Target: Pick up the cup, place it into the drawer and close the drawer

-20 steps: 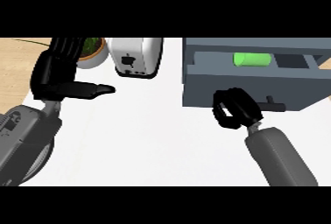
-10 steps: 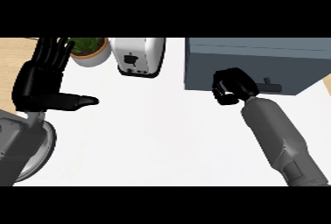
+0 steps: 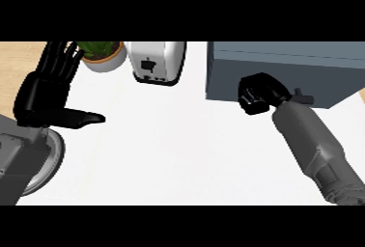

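While our right hand presses the drawer front, the cup is out of sight.

Nearest us, at the lower left of the frame, a grey round object [image 3: 32,164] sits by our left forearm; above it our left hand [image 3: 44,94] rests open, fingers up and thumb out, well apart from the work. Across the bare white desk [image 3: 178,154], our right hand [image 3: 258,94] at the upper right has its fingers curled with nothing in them, knuckles against the drawer [image 3: 285,67] front, just left of the handle [image 3: 303,96]. We judge the drawer shut flush, so the cup is presumably inside; we cannot see it. Any further push runs straight away from us, toward the frame's top. Farthest back stand the toaster [image 3: 157,62] and the potted plant [image 3: 100,54], both clear of that line.
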Controlling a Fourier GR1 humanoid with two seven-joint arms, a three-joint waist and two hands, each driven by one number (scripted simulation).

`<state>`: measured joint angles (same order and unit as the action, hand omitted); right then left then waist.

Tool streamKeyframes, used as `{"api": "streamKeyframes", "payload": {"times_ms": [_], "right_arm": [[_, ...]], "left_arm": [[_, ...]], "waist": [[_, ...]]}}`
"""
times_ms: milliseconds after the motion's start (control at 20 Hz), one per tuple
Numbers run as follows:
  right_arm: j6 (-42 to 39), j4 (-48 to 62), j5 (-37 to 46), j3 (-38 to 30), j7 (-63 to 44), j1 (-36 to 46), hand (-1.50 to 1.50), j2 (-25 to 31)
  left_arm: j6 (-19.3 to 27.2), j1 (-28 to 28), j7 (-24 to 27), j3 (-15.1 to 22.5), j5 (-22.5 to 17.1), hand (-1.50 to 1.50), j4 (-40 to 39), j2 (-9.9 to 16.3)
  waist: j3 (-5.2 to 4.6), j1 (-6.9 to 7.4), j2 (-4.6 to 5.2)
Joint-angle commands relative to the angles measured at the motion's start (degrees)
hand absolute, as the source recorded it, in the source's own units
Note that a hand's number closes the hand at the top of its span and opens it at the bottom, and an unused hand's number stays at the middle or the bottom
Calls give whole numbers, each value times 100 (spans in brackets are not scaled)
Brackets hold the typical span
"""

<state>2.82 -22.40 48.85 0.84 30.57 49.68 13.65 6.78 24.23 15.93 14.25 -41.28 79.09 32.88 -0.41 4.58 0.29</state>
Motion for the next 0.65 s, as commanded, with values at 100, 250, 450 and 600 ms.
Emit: {"api": "streamKeyframes", "payload": {"times_ms": [100,250,450,600], "right_arm": [[-121,558,-243,-520,-320,619,150,585],[35,528,-379,-670,-216,510,150,571],[56,520,-441,-750,-156,534,150,564],[-81,537,-401,-703,-63,618,150,599]], "left_arm": [[-229,13,-56,-16,-41,-150,2,56],[-254,13,7,9,-32,-150,-38,-43],[-277,-71,50,18,-76,-150,-37,-156],[-211,215,-59,23,15,-150,-203,-157]], "waist": [[65,194,237],[68,181,269],[63,233,263],[65,134,282]]}}
